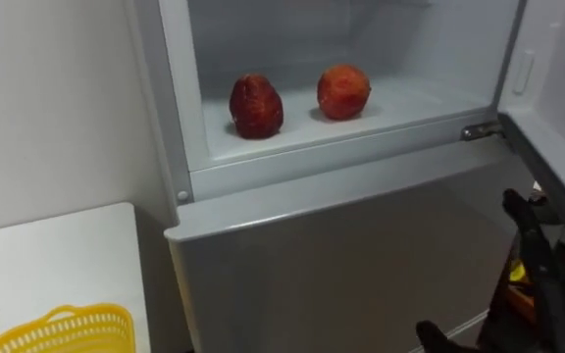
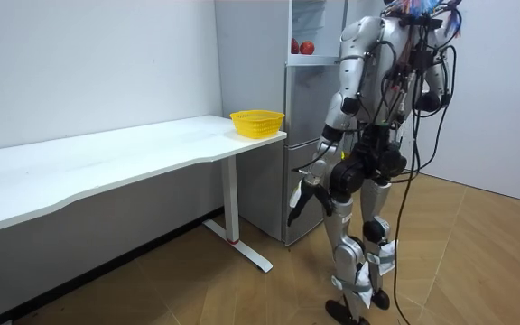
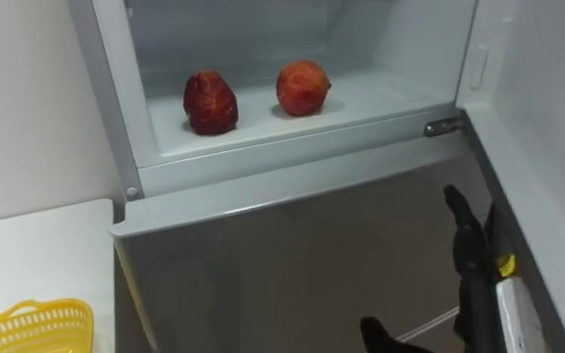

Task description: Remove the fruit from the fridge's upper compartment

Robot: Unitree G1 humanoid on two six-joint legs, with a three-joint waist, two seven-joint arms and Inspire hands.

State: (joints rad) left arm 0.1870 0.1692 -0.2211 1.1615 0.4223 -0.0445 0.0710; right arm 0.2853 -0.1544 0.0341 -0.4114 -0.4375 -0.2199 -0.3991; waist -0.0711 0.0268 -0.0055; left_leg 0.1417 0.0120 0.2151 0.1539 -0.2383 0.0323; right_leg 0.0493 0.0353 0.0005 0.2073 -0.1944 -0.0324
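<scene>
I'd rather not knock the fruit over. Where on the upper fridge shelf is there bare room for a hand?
Widest bare patch: the white fridge shelf right of the round orange-red fruit, up to the right wall. A narrower gap lies between it and the dark red oval fruit. Left of that fruit it is tight.

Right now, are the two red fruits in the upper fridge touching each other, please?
Apart. The left eye view shows bare white shelf between the darker red fruit and the rounder red fruit.
</scene>
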